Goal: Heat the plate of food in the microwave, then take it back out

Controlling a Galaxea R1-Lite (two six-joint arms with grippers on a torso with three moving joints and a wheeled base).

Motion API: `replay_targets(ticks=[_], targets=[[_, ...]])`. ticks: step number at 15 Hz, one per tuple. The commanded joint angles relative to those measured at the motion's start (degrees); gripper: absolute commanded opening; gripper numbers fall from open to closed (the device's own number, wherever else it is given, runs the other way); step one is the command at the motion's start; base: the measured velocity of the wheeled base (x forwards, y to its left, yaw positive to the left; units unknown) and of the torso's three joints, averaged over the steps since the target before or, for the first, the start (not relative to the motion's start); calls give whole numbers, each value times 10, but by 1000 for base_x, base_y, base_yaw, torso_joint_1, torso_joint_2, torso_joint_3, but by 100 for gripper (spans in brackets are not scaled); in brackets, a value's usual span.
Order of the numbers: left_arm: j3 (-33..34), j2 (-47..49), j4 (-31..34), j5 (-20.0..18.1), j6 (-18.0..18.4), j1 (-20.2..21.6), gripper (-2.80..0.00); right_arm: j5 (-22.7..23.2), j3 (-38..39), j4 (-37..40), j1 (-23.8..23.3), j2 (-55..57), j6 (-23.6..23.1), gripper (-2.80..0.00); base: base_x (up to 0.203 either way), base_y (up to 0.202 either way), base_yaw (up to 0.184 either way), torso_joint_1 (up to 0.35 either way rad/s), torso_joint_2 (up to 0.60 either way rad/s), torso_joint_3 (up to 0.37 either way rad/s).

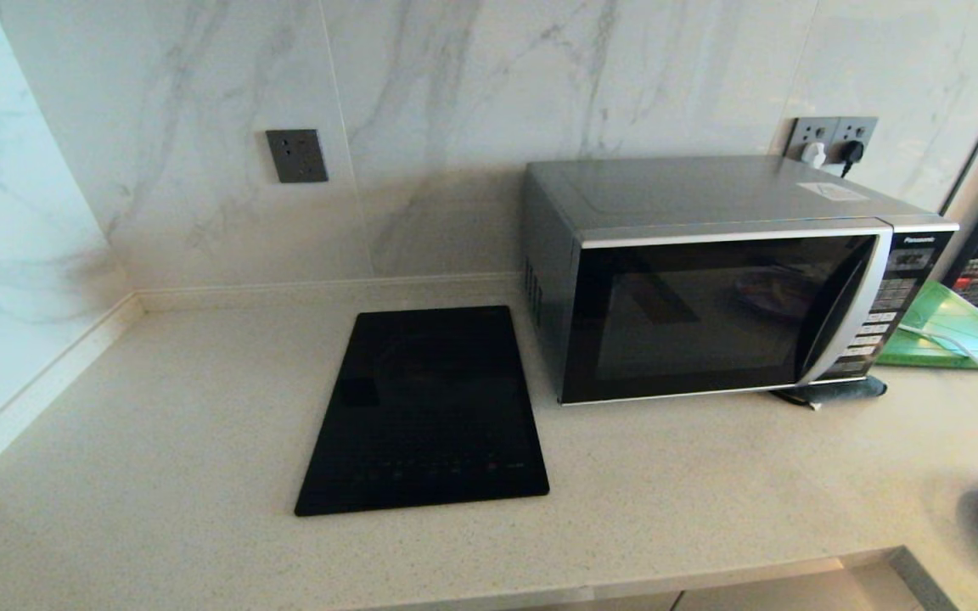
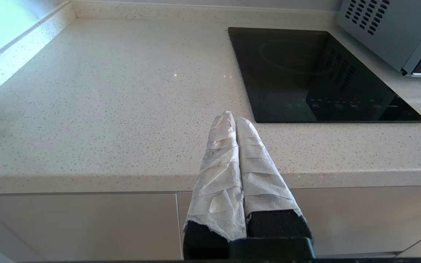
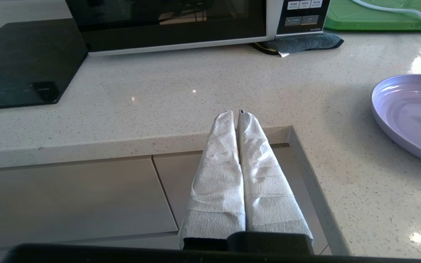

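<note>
Microwave (image 1: pixel 727 280), a big silver-grey box with a closed dark glass door, stands at the desk's (image 1: pixel 158 424) back edge; it looks heavy, its door edge the likely hold. Right of it at the desk's right edge lies the shallow lavender plate of food (image 3: pixel 404 109), probably light, stiff and slick, best pinched at its rim. Both paper-wrapped tools, left tool (image 2: pixel 235 120) and right tool (image 3: pixel 236 114), hang off the front edge, pressed shut, empty.

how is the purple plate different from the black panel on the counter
The plate of food is round, lavender and dished with a raised rim; the black panel is rectangular, glossy black and flat. The plate is somewhat smaller than the panel. The plate holds a few orange sticks; the panel's top is bare. The plate lies right of the microwave, the panel left of it. Both rest on the counter.
</note>
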Motion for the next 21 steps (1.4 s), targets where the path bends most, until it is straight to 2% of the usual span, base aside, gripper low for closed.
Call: replay_targets(ticks=[1, 21], targets=[[0, 1, 0, 0, 0, 0, -280, -1, 2, 0, 0, 1, 0, -280, 0, 0, 0, 0, 0, 0], [0, 1, 0, 0, 0, 0, -280, -1, 2, 0, 0, 0, 0, -280, 0, 0, 0, 0, 0, 0]])
